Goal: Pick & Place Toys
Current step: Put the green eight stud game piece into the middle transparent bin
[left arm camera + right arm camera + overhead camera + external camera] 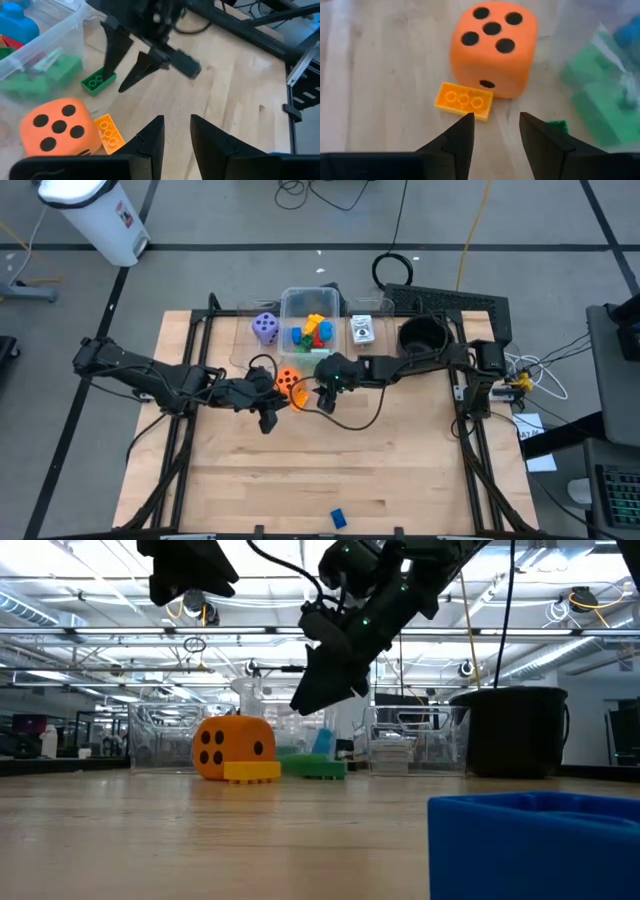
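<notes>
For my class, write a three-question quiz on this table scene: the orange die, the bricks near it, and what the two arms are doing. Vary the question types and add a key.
1. True or false: the orange die lies inside the clear tub.
2. Which brick touches the die's base? A) yellow brick B) green brick C) blue brick
3. Fill in: the right gripper, fingers apart, hangs above the ____ brick.

Key:
1. False; it sits on the table beside the tub.
2. A
3. green; nothing shows between its fingers. The left gripper waits close by, empty, a narrow gap between its fingers.
</notes>
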`<state>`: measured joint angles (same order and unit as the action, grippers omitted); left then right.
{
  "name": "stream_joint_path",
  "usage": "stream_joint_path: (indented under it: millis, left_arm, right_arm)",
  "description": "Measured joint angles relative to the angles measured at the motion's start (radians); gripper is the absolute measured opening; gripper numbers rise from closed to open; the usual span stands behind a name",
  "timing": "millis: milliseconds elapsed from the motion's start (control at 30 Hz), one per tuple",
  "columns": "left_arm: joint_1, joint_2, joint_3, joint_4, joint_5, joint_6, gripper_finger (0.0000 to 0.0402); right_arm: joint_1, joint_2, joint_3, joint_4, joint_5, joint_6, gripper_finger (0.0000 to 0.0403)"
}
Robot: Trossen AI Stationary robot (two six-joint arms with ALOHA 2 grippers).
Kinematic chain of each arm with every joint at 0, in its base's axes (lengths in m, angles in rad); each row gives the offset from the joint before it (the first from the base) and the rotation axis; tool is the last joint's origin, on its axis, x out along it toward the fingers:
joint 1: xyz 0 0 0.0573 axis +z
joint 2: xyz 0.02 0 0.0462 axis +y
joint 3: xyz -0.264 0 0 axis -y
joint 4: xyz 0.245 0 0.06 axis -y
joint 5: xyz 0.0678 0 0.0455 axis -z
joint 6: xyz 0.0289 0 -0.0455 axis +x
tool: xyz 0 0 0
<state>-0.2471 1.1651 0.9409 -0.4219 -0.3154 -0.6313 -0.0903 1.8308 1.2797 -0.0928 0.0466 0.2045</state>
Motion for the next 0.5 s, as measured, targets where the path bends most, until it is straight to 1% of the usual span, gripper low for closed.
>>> stream_joint_path:
  millis: [100,200,300,367,433,500]
  left_arm:
    - [0.011,0.000,0.000,0.000,0.000,0.001,0.0097]
    - [0.020,0.000,0.000,-0.001,0.000,0.002,0.0097]
    - [0.025,0.000,0.000,-0.001,0.001,0.006,0.0097]
    - [0.026,0.000,0.000,-0.001,0.001,0.006,0.0097]
    - [0.026,0.000,0.000,-0.002,0.001,0.006,0.0097]
    - [0.026,0.000,0.000,-0.002,0.001,0.005,0.0097]
  right_arm:
    - [0.009,0.011,-0.001,0.008,0.013,0.030,0.0144]
    - [0.021,0.037,0.001,0.000,0.090,0.028,0.0138]
    - [0.030,0.068,0.000,-0.020,0.125,0.049,0.0130]
    - [0.038,0.083,0.000,-0.020,0.151,0.095,0.0124]
    - [0.048,0.084,-0.002,-0.031,0.204,0.150,0.0116]
    - [0.062,0.088,-0.006,-0.026,0.302,0.205,0.0106]
